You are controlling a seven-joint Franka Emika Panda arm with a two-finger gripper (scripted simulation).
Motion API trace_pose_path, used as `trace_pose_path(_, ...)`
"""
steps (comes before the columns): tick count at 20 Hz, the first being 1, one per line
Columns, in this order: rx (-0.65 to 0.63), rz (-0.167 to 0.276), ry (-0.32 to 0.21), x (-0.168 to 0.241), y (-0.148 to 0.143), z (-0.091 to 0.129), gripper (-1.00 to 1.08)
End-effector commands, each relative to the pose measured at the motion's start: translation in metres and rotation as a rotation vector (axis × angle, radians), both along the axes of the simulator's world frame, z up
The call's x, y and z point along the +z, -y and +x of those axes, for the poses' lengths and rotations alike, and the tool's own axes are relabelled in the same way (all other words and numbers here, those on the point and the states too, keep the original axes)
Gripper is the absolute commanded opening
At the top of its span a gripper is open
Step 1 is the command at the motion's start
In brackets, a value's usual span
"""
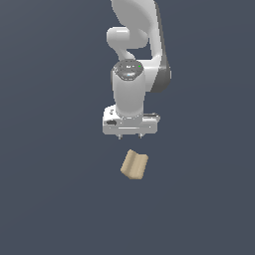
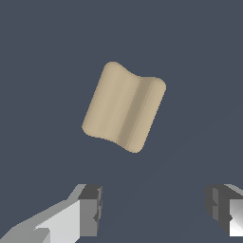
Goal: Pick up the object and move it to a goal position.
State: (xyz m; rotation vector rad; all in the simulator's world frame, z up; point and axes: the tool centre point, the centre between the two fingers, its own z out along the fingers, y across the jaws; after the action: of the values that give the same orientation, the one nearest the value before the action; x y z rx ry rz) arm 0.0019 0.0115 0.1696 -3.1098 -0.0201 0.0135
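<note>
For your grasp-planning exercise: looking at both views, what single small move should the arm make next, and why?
Probably shift the open tool sideways until it is centred over the tan block, turning to match its tilt, before descending. In the wrist view the block lies outside the gap between the fingers, and in the exterior view it sits apart from the tool.

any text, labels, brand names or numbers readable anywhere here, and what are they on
None can be read.
The small tan grooved block has plain faces, with no print.
The white robot arm shows only a dark round cap with tiny green and pale specks, too small to read.
The open gripper and the dark grey ground carry no marks.
</note>
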Motion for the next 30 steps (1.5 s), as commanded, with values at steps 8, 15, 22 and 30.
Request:
trace_pose_path(8,-0.012,0.042,-0.004,-0.008,-0.001,0.0,0.68)
trace_pose_path(15,-0.041,0.133,-0.007,-0.024,-0.003,0.001,0.68)
trace_pose_path(22,-0.098,0.274,0.001,-0.046,-0.005,0.004,0.68)
trace_pose_path(30,-0.186,0.441,0.03,-0.07,-0.004,0.009,0.68)
